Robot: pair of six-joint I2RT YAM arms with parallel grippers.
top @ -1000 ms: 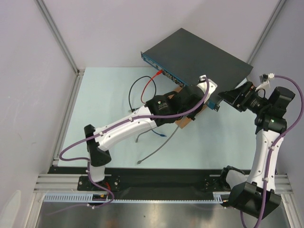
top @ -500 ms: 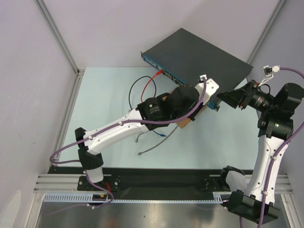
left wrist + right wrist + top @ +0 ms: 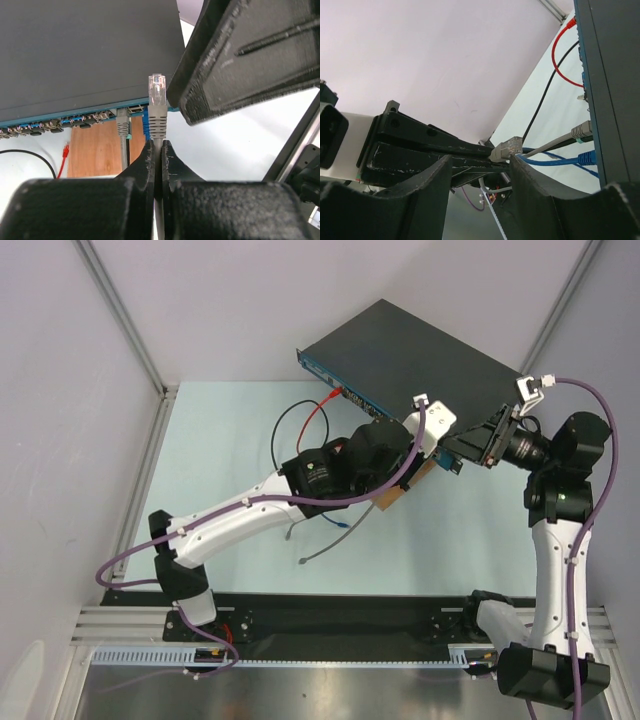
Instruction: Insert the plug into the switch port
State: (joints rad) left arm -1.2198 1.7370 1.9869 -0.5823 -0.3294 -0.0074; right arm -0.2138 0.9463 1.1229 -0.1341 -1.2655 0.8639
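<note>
The switch (image 3: 420, 350) is a flat black box lying aslant at the back, its blue port strip (image 3: 340, 385) facing front-left. My left gripper (image 3: 156, 145) is shut on a grey cable just behind the plug (image 3: 157, 97). The plug, with a clear tip and grey boot, points at the switch (image 3: 85, 50) near its right corner but stays short of the ports. My right gripper (image 3: 480, 162) is open, its jaws straddling the plug (image 3: 506, 148) and the left fingers. One right finger (image 3: 240, 60) looms beside the plug.
A brown wooden board (image 3: 395, 498) lies under the switch's front edge. A grey cable (image 3: 122, 122) and a blue one (image 3: 145, 125) sit in ports near the held plug. Red (image 3: 318, 420) and black (image 3: 285, 430) cables loop on the mat; a loose grey cable (image 3: 335, 545) trails behind.
My right arm has swung left toward the switch's corner, and its jaws have narrowed around the plug. The left arm has risen slightly, still holding the cable.
</note>
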